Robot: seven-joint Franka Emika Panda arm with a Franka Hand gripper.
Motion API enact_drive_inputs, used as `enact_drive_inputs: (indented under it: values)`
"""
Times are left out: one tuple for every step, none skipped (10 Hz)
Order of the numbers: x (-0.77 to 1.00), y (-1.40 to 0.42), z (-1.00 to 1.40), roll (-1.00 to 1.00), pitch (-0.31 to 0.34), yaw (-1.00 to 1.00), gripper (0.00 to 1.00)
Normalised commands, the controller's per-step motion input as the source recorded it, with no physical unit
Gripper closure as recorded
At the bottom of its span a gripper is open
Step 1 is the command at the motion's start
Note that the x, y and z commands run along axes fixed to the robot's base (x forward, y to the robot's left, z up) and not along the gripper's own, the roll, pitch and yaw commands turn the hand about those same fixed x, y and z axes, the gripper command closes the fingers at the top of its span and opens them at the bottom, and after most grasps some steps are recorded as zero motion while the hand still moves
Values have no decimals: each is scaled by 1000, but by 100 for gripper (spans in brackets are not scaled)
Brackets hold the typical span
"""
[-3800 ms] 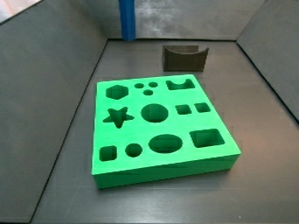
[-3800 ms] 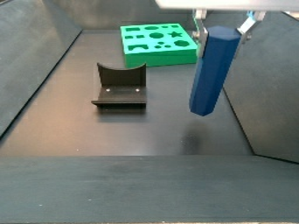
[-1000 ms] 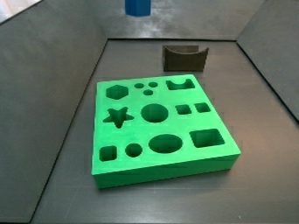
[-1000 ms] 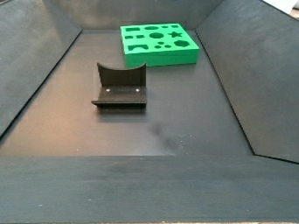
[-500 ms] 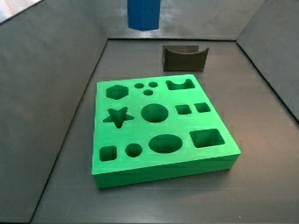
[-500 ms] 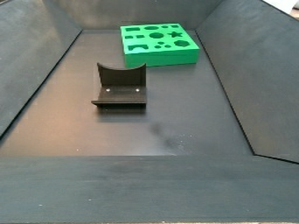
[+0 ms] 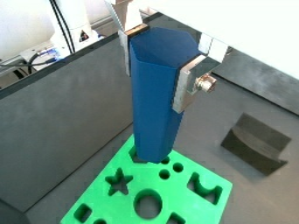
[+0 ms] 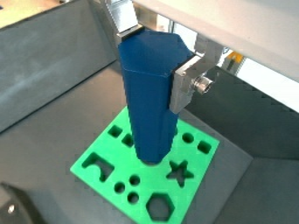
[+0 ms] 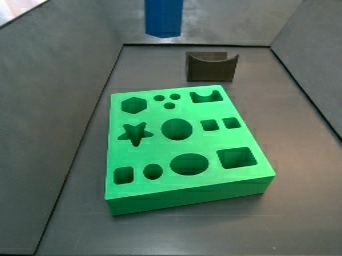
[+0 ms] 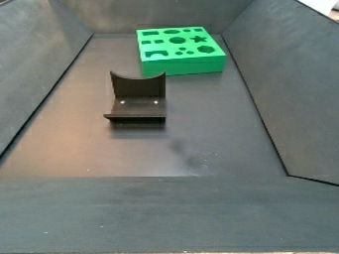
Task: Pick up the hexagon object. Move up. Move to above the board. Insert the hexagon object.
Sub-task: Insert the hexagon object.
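My gripper (image 7: 159,54) is shut on the hexagon object (image 7: 156,96), a tall blue faceted peg held upright; its silver fingers (image 8: 188,77) clamp the peg's upper end in both wrist views (image 8: 152,96). The peg hangs high above the green board (image 7: 122,203), whose cut-out holes show below it (image 8: 105,162). In a side view only the peg's lower end (image 9: 162,17) shows at the upper edge, above the far side of the board (image 9: 187,190); the gripper is out of that frame. In another side view the board (image 10: 179,60) lies at the far end; peg and gripper are out of view.
A squat dark grey block with a notched top (image 9: 211,66) (image 10: 135,100) stands on the dark floor beyond the board. It also shows in a wrist view (image 7: 260,142). Grey sloping walls (image 9: 60,60) enclose the floor on all sides.
The peg was lifted up out of a side view, then came in at the top of another side view over the board's far side. In the last half second it barely moved.
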Motion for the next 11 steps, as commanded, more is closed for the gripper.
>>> enact_drive_inputs:
  values:
    - [-329,311,-231,30,-59,240,100]
    - [-294,280,-289,56,-54,306,100]
    - [-206,191,-414,51,-63,377,100]
    - [-114,57,-594,57,-83,420,100]
    - [-6,0,-663,70,-76,451,100]
    - [-57,14,-694,70,-91,434,100]
    - [-34,109,-540,43,-79,397,100]
    - [-94,206,-474,53,-43,249,100]
    - [-131,209,-411,67,-17,166,100]
    - [-206,166,-474,91,0,129,100]
    - [-249,20,-520,97,0,83,100]
